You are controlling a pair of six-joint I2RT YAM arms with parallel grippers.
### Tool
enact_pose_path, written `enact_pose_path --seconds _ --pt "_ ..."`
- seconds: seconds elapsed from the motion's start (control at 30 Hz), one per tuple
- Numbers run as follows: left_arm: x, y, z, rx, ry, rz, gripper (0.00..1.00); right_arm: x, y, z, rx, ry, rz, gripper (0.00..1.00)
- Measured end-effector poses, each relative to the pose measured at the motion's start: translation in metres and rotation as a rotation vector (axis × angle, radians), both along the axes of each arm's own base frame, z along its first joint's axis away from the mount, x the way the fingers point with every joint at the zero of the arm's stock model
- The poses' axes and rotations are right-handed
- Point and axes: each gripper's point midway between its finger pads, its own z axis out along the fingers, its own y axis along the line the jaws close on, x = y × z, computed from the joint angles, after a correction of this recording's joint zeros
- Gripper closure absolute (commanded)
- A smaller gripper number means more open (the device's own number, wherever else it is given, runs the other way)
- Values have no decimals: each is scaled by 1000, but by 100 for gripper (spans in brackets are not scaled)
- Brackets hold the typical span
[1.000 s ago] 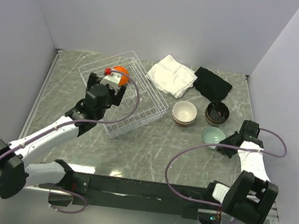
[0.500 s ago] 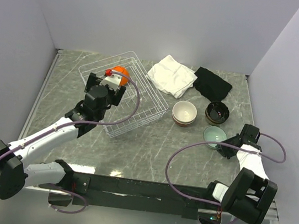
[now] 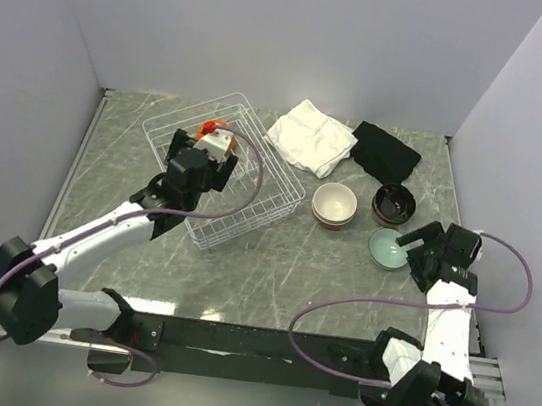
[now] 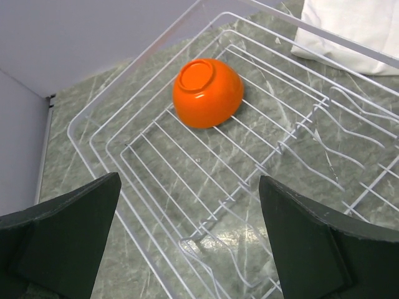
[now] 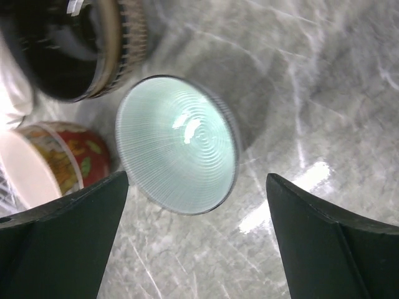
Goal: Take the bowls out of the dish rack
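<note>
Across the table (image 3: 272, 264): grey-green marbled top under everything, with plain pale walls on three sides.
Dish rack (image 3: 263, 187): white wire basket at the back left, set at an angle to the table edges; the left wrist view shows its ribbed floor (image 4: 206, 187) with only one bowl in it.
Left arm (image 3: 95, 234): reaches from the near left corner over the rack.
Right arm (image 3: 447, 319): reaches up the right side toward the bowls on the table.
White cloth (image 3: 310, 138): folded, at the back, just right of the rack's far corner.
Black cloth (image 3: 384, 150): crumpled, beside the white one on its right.
Left gripper (image 4: 187, 237): fingers spread wide, nothing between them, above the rack floor, with the orange bowl ahead of it.
Right gripper (image 5: 196, 243): fingers spread wide and apart from the pale bowl, holding nothing.
Orange bowl (image 4: 207, 92): lies tipped in the far part of the rack, its foot ring facing up.
Red-patterned bowl (image 3: 334, 205): cream inside, upright on the table just right of the rack; whether others nest with it I cannot tell.
Dark brown bowl (image 3: 394, 204): upright, dark inside, right of the red-patterned one.
Pale blue-green bowl (image 5: 177, 143): upright on the table, near the dark brown one, in front of the right fingers.
</note>
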Motion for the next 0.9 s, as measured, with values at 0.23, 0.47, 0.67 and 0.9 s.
enact_pose_path --seconds 0.23,0.47,0.67,0.9 --pt "24 -22 -5 21 52 -38 1 12 11 34 -88 -71 102 0" --pt "73 -24 -11 43 111 -70 1 25 28 68 -189 -162 235 0" --pt "125 -14 -41 159 243 -81 1 27 37 73 -213 -183 287 0" --pt "149 -11 -101 347 403 -136 1 28 42 76 -229 -201 322 0"
